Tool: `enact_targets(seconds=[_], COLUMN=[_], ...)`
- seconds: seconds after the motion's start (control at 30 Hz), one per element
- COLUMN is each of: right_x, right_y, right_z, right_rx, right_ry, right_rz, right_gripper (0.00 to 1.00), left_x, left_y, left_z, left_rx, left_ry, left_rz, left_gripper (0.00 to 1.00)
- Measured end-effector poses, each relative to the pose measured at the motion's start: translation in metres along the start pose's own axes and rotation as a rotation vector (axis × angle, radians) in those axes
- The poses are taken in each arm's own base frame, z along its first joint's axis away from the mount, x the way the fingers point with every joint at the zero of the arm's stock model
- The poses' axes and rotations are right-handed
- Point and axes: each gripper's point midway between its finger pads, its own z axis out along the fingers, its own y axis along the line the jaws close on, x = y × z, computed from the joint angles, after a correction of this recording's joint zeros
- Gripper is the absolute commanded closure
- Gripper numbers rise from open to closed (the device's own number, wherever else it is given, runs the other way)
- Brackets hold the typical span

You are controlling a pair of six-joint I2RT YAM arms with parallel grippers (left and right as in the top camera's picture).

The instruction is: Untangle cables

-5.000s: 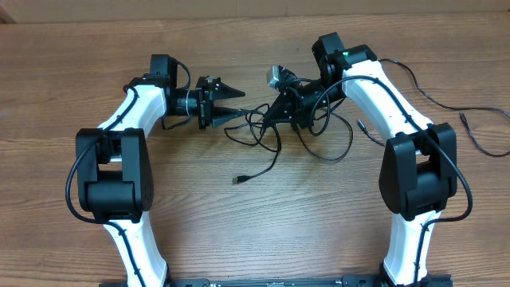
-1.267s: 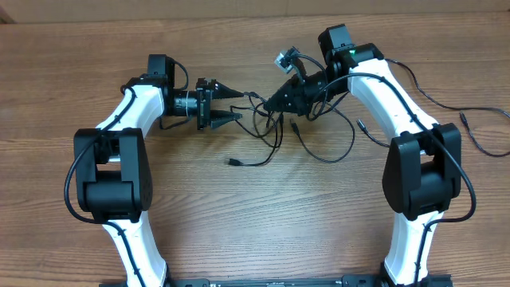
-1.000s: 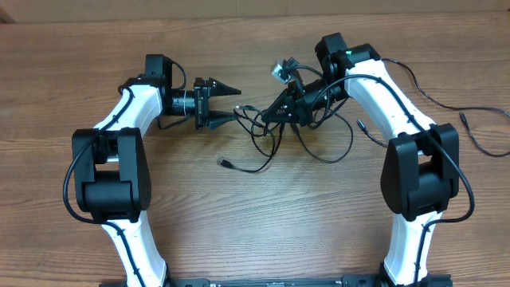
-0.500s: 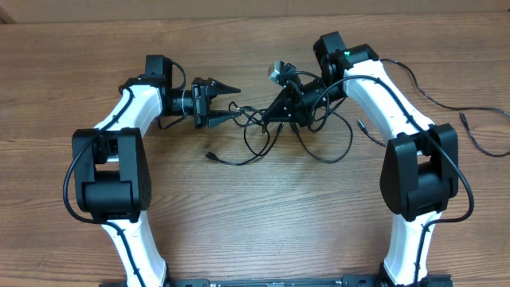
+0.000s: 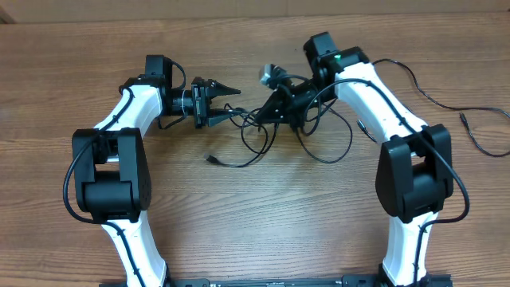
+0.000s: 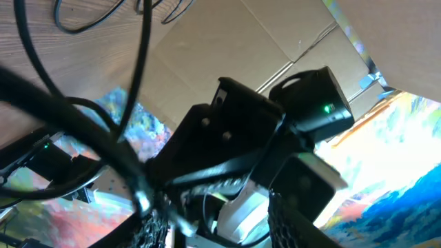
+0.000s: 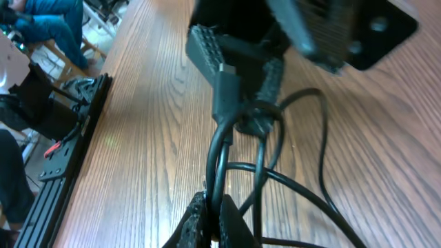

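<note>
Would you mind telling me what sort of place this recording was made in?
Probably a robotics lab or workshop: two robot arms handle cables on a wooden table, and a seated person in jeans shows nearby.

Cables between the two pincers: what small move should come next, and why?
Probably close the left pincer on the cables that run past its open jaws. The right pincer is already shut on the cables, so a second grip would let the arms draw one strand out of the tangle.
</note>
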Motion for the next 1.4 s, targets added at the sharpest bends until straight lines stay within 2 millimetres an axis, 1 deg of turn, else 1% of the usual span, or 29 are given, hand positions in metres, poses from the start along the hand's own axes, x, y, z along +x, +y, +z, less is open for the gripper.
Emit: enact_targets(seconds=[0.07,0.17,0.2,0.27,0.37,0.8,1.0,1.2,1.33,1.4], right_x=[-0.002,-0.004,-0.005,-0.005,-0.007,-0.006,0.001,0.007,0.018,0.025], right_y=[0.002,0.004,0.004,0.004,0.005,0.004,-0.018,-0.030,-0.043,-0.053], right_z=[0.006,0.010,0.010,0.010,0.009,0.010,0.009,0.007,0.004,0.000], right_rx=[-0.007,-0.012,-0.012,-0.014,-0.022,-0.014,0.086,0.154,0.241,0.311], right_ry=[0.004,0.004,0.002,-0.002,-0.013,-0.004,0.049,0.082,0.131,0.162], right_rz=[-0.019,-0.031,-0.032,-0.032,-0.033,-0.028,0.068,0.182,0.273,0.334], right_gripper=[0.96,0.96,0.96,0.96,0.96,0.96,0.96,0.96,0.96,0.96], left_x=[0.000,0.000,0.000,-0.001,-0.002,-0.003,-0.005,-0.007,-0.007,-0.007], left_y=[0.000,0.000,0.000,0.000,0.001,0.001,0.002,0.003,0.003,0.003], left_z=[0.000,0.000,0.000,0.000,0.000,0.000,-0.002,-0.002,-0.002,-0.002], left_rx=[0.000,0.000,0.000,-0.002,-0.006,-0.009,-0.012,-0.017,-0.019,-0.019], left_ry=[0.000,0.000,-0.001,-0.004,-0.009,-0.014,-0.028,-0.037,-0.040,-0.040], left_rz=[0.000,0.000,0.000,0.001,-0.005,0.001,0.009,0.009,0.009,0.008], left_gripper=[0.56,0.60,0.63,0.74,0.96,0.96,0.96,0.96,0.96,0.96])
